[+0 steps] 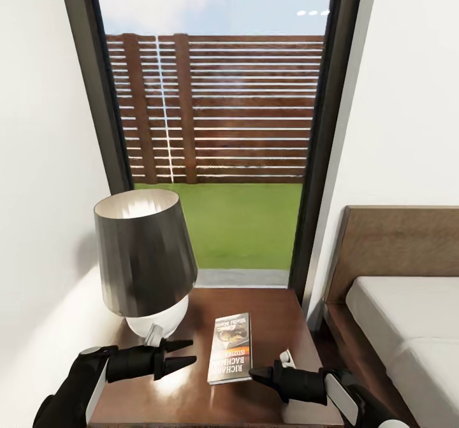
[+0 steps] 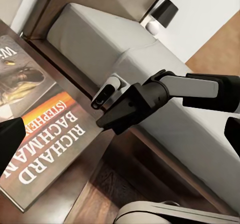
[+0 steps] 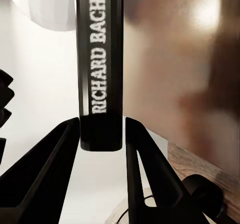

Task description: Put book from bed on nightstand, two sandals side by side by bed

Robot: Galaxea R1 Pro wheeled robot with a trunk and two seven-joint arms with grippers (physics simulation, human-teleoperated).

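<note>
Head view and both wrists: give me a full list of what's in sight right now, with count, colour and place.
book: one, dark cover with white lettering and an orange band, flat on the nightstand, right of the lamp
nightstand: one, glossy dark brown, between the white wall and the bed
lamp: one, dark shade on a white base, at the nightstand's back left
bed: one, brown headboard and frame, pale mattress, right of the nightstand
second lamp: one, dark shade, beyond the bed's far side
window: one, dark frame, showing grass and a slatted brown fence
left gripper: one, black, jaws apart, left of the book
right gripper: one, black, jaws apart at the book's near right corner
</note>
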